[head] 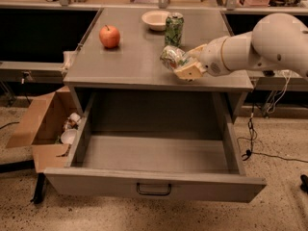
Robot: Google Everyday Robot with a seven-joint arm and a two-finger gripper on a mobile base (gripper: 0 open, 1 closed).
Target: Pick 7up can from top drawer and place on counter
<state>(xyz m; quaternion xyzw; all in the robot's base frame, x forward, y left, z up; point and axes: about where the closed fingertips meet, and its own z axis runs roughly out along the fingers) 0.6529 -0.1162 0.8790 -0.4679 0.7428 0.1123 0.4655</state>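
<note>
My gripper (185, 65) is shut on the 7up can (171, 57), a dented silvery-white can with green patches. It holds the can tilted on its side just above the counter (130, 64), right of the middle. The white arm reaches in from the right. The top drawer (154, 153) stands pulled open below the counter, and its inside shows nothing in it. Its grey front panel has a small dark handle (153, 189).
On the counter stand a red apple (109, 36) at the left, a white bowl (155, 19) at the back and a tall dark green can (173, 29) just behind the held can. An open cardboard box (41, 129) lies on the floor at the left.
</note>
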